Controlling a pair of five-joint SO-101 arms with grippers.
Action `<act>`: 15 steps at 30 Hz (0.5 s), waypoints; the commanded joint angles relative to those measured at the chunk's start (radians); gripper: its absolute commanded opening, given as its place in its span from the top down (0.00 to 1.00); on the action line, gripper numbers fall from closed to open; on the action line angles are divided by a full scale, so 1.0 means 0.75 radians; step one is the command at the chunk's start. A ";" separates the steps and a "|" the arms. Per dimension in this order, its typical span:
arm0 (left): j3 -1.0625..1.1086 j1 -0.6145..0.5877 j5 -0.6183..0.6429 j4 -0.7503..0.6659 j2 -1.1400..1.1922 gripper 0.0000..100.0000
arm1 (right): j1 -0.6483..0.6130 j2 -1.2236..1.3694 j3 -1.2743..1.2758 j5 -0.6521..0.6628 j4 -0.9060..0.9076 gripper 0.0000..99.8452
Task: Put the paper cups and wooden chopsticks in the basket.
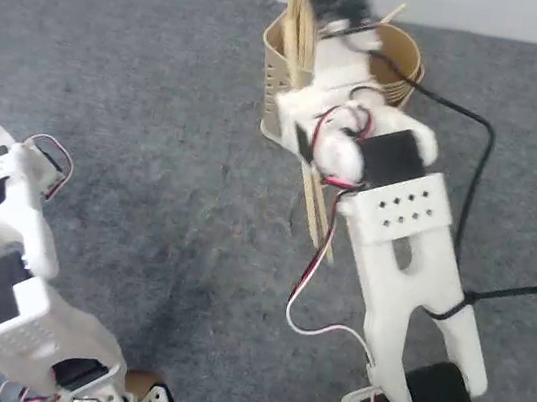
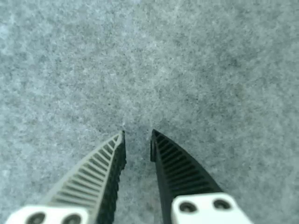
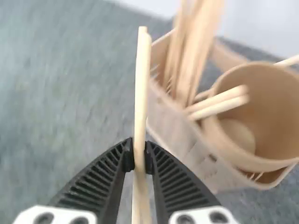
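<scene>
Gripping two wooden chopsticks [image 3: 141, 84] between closed jaws, the right gripper [image 3: 138, 161] is holding them upright just outside the basket [image 3: 174, 122] wall; the left gripper [image 2: 138, 135] is hanging slightly parted, empty, well apart.

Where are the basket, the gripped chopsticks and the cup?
basket [image 3: 182, 135], right wrist view, near wall.
chopsticks [image 3: 141, 84], right wrist view, mid-shaft.
cup [image 3: 280, 107], right wrist view, inner wall.
</scene>
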 commanded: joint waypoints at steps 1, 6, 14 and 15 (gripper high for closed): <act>-0.038 0.008 0.000 -0.025 -0.010 0.92 | 0.026 -0.089 -0.045 -0.147 -0.199 0.99; -0.038 0.008 0.000 -0.025 -0.010 0.92 | 0.030 -0.073 -0.045 -0.172 -0.470 0.99; -0.038 0.012 -0.002 -0.025 -0.010 0.92 | 0.095 0.015 -0.043 -0.168 -1.108 0.99; -0.038 0.012 -0.002 -0.025 -0.010 0.92 | 0.105 0.040 -0.043 -0.168 -1.179 0.99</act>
